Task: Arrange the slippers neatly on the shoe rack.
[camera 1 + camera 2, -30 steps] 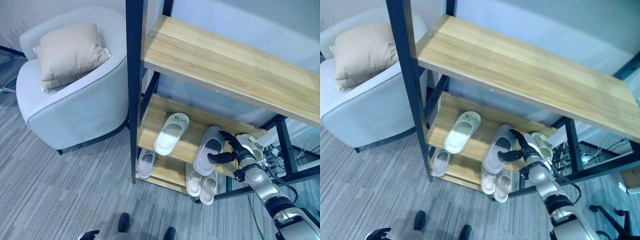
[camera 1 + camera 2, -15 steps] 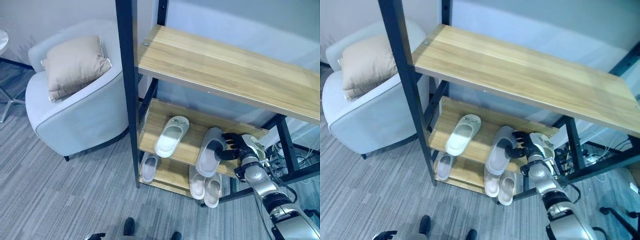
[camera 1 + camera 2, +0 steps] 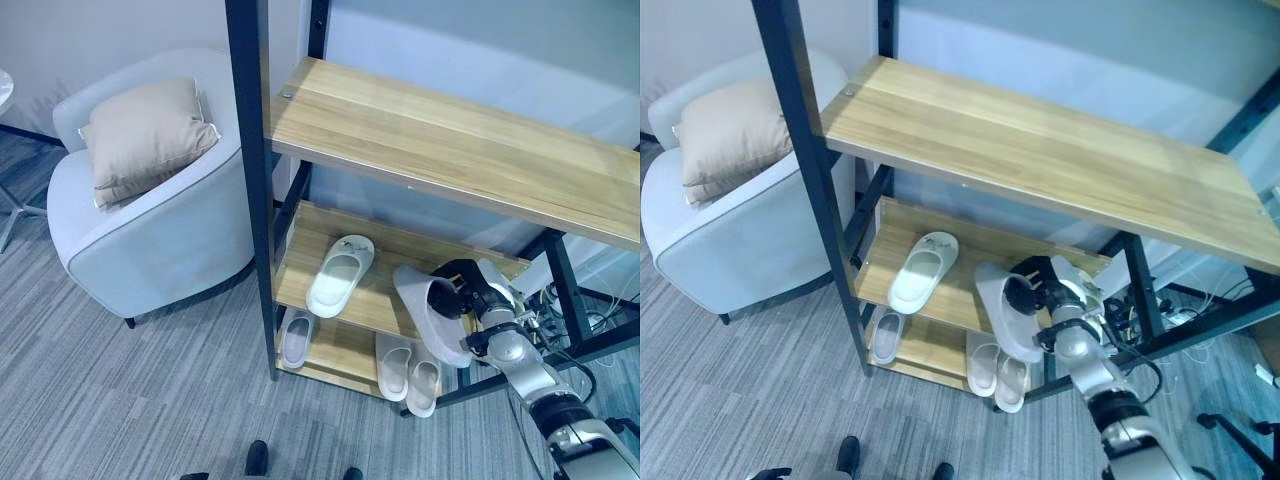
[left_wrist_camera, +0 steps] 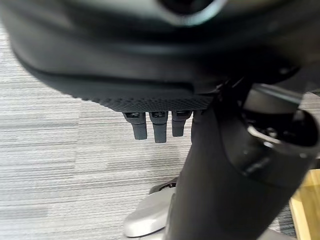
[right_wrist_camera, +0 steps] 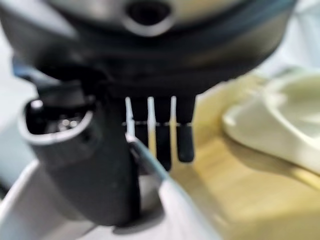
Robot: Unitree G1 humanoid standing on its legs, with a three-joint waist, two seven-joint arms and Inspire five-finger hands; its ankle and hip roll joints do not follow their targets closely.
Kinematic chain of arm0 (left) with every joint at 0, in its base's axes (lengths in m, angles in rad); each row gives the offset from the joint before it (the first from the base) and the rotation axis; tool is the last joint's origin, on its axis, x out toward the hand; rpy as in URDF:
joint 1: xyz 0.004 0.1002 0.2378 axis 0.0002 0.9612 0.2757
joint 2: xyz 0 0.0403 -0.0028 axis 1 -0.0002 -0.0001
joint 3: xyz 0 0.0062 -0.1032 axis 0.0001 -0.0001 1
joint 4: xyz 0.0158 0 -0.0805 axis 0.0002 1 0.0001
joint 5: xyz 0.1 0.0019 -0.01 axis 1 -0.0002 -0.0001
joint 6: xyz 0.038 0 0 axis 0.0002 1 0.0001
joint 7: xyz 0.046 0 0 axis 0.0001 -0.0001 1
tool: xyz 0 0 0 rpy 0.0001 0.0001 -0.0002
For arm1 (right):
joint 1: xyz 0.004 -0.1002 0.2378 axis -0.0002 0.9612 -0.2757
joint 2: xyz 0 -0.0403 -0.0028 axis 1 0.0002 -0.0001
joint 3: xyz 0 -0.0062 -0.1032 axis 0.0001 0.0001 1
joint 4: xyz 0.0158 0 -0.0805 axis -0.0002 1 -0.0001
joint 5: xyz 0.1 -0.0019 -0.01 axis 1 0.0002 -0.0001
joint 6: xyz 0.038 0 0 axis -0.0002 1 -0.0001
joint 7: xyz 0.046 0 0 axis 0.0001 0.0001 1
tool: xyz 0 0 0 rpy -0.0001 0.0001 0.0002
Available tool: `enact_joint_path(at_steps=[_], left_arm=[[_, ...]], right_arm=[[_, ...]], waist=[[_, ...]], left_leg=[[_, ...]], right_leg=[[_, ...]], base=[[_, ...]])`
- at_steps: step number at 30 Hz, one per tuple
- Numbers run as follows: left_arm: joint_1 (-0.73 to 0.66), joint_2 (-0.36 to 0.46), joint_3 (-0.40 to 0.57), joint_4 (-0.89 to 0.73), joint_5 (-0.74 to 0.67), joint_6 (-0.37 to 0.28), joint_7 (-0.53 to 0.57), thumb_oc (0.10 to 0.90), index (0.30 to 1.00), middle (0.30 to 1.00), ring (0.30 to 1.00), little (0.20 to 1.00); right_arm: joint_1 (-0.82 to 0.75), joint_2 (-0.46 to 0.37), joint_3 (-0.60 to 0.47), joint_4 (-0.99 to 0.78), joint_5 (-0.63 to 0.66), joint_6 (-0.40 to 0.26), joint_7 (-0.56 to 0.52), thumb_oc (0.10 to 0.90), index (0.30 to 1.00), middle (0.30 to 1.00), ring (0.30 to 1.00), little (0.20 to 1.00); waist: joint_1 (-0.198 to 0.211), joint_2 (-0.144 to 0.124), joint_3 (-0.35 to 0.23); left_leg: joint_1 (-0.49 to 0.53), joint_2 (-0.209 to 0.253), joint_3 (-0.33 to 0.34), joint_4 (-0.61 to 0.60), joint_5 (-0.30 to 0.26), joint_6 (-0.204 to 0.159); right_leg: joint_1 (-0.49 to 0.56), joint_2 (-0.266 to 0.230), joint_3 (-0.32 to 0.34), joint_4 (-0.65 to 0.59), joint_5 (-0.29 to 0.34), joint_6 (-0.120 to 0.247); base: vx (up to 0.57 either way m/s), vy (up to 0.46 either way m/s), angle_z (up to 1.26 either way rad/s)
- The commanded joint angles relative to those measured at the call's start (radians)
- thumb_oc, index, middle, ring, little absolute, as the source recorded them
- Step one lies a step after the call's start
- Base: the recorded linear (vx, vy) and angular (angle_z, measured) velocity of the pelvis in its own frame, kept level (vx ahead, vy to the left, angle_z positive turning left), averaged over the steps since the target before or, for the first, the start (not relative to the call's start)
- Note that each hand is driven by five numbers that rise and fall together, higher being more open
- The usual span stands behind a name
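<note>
Looks like a lounge corner of a home or a staged living space. Furnished with a pale grey tub armchair [image 3: 150, 215] carrying a beige cushion [image 3: 145, 135], set on grey striped carpet [image 3: 120, 400]. Beside it, against a plain light wall [image 3: 1090, 60], a shoe rack [image 3: 440, 150] of black metal posts and wooden shelves, stocked with pale house slippers [image 3: 340, 275] on the lower tiers. Cables and a power strip [image 3: 555, 300] at the rack's far end.

Both head views look steeply down from above at the shoe rack [image 3: 440, 150] and armchair [image 3: 730, 220], sharing that scene at slightly offset angles, while each wrist view looks along its own hand from very close, the left toward the carpeted floor [image 4: 60, 150].
</note>
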Motion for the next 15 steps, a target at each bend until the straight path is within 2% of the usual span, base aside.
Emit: enact_joint_path(at_steps=[1,4,5,6,8,9,10,11,12,13,14,15], left_arm=[[-0.033,-0.027,0.044,0.034,0.044,-0.017,0.001,0.8,0.9,0.9,0.9,0.9],[-0.03,-0.031,0.053,0.031,0.053,-0.017,-0.001,0.8,0.9,0.9,0.9,0.9],[-0.031,-0.035,0.06,0.025,0.056,-0.018,-0.001,0.8,0.9,0.9,0.9,0.9],[-0.03,-0.034,0.059,0.025,0.056,-0.018,-0.001,0.8,0.9,0.9,0.9,0.9],[-0.03,-0.036,0.071,0.018,0.051,-0.018,0.001,0.8,0.9,0.9,0.9,0.9],[-0.033,-0.02,0.086,0.008,0.046,-0.017,0.005,0.8,0.9,0.9,0.9,0.9],[-0.032,-0.01,0.095,0.005,0.047,-0.016,0.005,0.8,0.9,0.9,0.9,0.9],[-0.033,-0.01,0.095,0.004,0.047,-0.016,0.005,0.8,0.9,0.9,0.9,0.9],[-0.025,0.005,0.106,0.003,0.047,-0.019,0.007,0.8,0.9,0.9,0.9,0.9],[-0.025,0.005,0.106,0.003,0.047,-0.019,0.007,0.8,0.9,0.9,0.9,0.9],[-0.014,0.014,0.115,0.01,0.048,-0.019,0.005,0.8,0.9,0.9,0.9,0.9],[-0.008,0.018,0.115,0.013,0.049,-0.019,0.004,0.8,0.9,0.9,0.9,0.9]], right_arm=[[0.001,-0.087,-0.102,-0.188,-0.103,-0.084,-0.079,0.4,0.3,0.3,0.3,0.3],[0.079,-0.06,-0.136,-0.292,-0.139,-0.09,-0.067,0.4,0.3,0.3,0.3,0.3],[0.132,-0.015,-0.141,-0.359,-0.149,-0.099,-0.059,0.4,0.3,0.3,0.3,0.3],[0.135,-0.014,-0.142,-0.362,-0.15,-0.098,-0.057,0.4,0.3,0.3,0.3,0.3],[0.189,0.041,-0.128,-0.399,-0.134,-0.111,-0.033,0.4,0.3,0.3,0.3,0.3],[0.239,0.072,-0.102,-0.415,-0.136,-0.116,-0.002,0.4,0.3,0.3,0.3,0.3],[0.259,0.08,-0.085,-0.426,-0.145,-0.119,0.011,0.4,0.3,0.3,0.3,0.3],[0.259,0.081,-0.085,-0.426,-0.145,-0.119,0.011,0.4,0.3,0.3,0.3,0.3],[0.291,0.081,-0.052,-0.439,-0.153,-0.131,0.039,0.4,0.3,0.3,0.3,0.3],[0.291,0.081,-0.052,-0.439,-0.153,-0.131,0.039,0.4,0.3,0.3,0.3,0.3],[0.307,0.087,-0.028,-0.44,-0.134,-0.147,0.055,0.4,0.3,0.3,0.3,0.3],[0.311,0.092,-0.015,-0.442,-0.114,-0.154,0.061,0.4,0.3,0.3,0.3,0.3]], waist=[[-0.012,-0.014,-0.004],[-0.02,-0.011,-0.005],[-0.033,-0.003,0.0],[-0.032,-0.004,0.0],[-0.045,0.014,0.015],[-0.055,0.028,0.037],[-0.062,0.035,0.052],[-0.062,0.034,0.051],[-0.085,0.048,0.072],[-0.084,0.048,0.07],[-0.093,0.05,0.075],[-0.092,0.05,0.077]], left_leg=[[0.075,-0.008,0.015,0.004,-0.18,0.024],[0.085,-0.019,0.015,0.004,-0.187,0.033],[0.091,-0.028,0.017,0.004,-0.189,0.042],[0.091,-0.029,0.018,0.004,-0.189,0.042],[0.1,-0.042,0.025,0.004,-0.194,0.057],[0.115,-0.046,0.024,0.004,-0.197,0.067],[0.132,-0.044,0.02,0.004,-0.203,0.069],[0.129,-0.044,0.02,0.004,-0.2,0.069],[0.153,-0.042,0.015,0.004,-0.204,0.069],[0.15,-0.041,0.015,0.004,-0.202,0.069],[0.157,-0.054,0.02,0.004,-0.2,0.068],[0.162,-0.06,0.022,0.004,-0.201,0.067]], right_leg=[[0.056,-0.053,0.03,0.005,-0.084,0.049],[0.063,-0.063,0.03,0.008,-0.074,0.055],[0.057,-0.079,0.031,0.038,-0.067,0.061],[0.056,-0.08,0.032,0.04,-0.068,0.061],[0.028,-0.106,0.028,0.114,-0.059,0.07],[-0.009,-0.116,0.036,0.215,-0.073,0.061],[-0.033,-0.099,0.055,0.282,-0.1,0.05],[-0.037,-0.099,0.056,0.282,-0.098,0.049],[-0.089,-0.026,0.098,0.344,-0.154,0.024],[-0.092,-0.026,0.098,0.342,-0.151,0.023],[-0.106,0.029,0.097,0.291,-0.165,0.011],[-0.101,0.045,0.081,0.261,-0.164,0.0]], base=[[0.01,0.114,0.05],[0.0,0.137,0.05],[-0.01,0.11,0.03],[-0.02,0.176,0.03],[-0.04,0.192,-0.05],[-0.03,0.215,-0.19],[-0.01,0.141,-0.17],[0.04,0.095,-0.05],[0.02,0.056,-0.03],[0.05,0.057,0.07],[0.04,-0.011,0.0],[0.07,-0.021,-0.05]])
